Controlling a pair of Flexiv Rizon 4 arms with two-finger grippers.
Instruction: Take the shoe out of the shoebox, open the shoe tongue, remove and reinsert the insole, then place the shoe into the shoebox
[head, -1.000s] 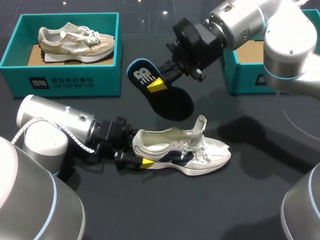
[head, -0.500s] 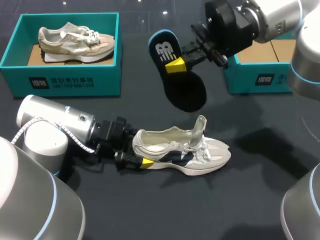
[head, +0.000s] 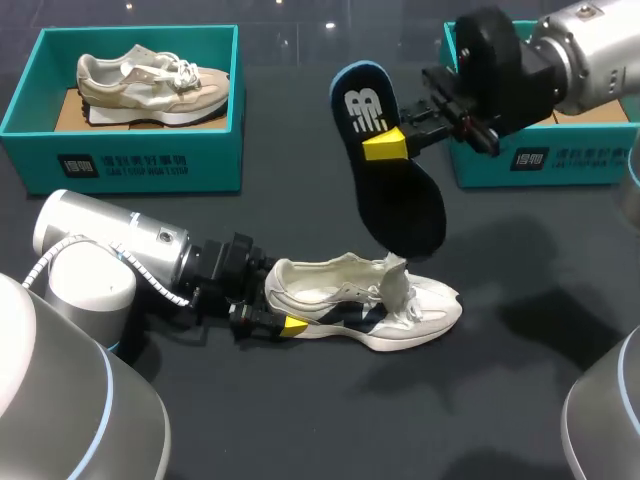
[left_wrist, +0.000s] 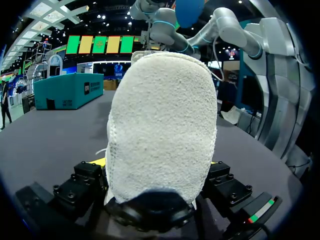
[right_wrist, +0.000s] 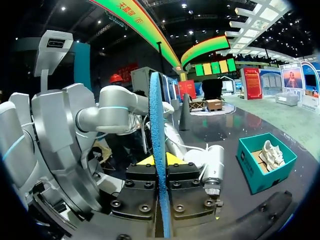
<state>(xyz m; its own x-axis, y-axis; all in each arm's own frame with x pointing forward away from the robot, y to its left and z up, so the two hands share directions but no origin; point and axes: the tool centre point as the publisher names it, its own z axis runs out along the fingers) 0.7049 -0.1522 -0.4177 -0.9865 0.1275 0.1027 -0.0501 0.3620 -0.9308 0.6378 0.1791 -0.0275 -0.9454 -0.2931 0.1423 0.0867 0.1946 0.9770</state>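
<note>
The shoe (head: 365, 300) stands on its sole on the dark table (head: 330, 420), a little toward six o'clock from the middle of the head view. Its toe points to three o'clock, its heel to nine, and its tongue (head: 397, 282) is pulled up. My left pincer (head: 265, 322) comes in from nine o'clock and is clamped on the heel, one yellow tip showing against the sole. From that wrist the pale, nubby heel (left_wrist: 162, 125) fills the space between my fingers, with dark finger blocks pressed against it on both sides. The insole (head: 390, 165) is out of the shoe and up in the air at about twelve o'clock from the tongue. It is tilted, its heel end toward eleven o'clock, its dark toe end hanging toward five, just above the tongue. My right pincer (head: 395, 143) reaches in from three o'clock and grips it near the middle, fingers nearly closed on the thin sheet. From that wrist the insole (right_wrist: 159, 150) stands edge-on between the two fingers. At ten o'clock sits a teal box (head: 120, 165) holding a second shoe (head: 150, 85). At two o'clock, partly behind my right arm, is another teal box (head: 540, 165).
</note>
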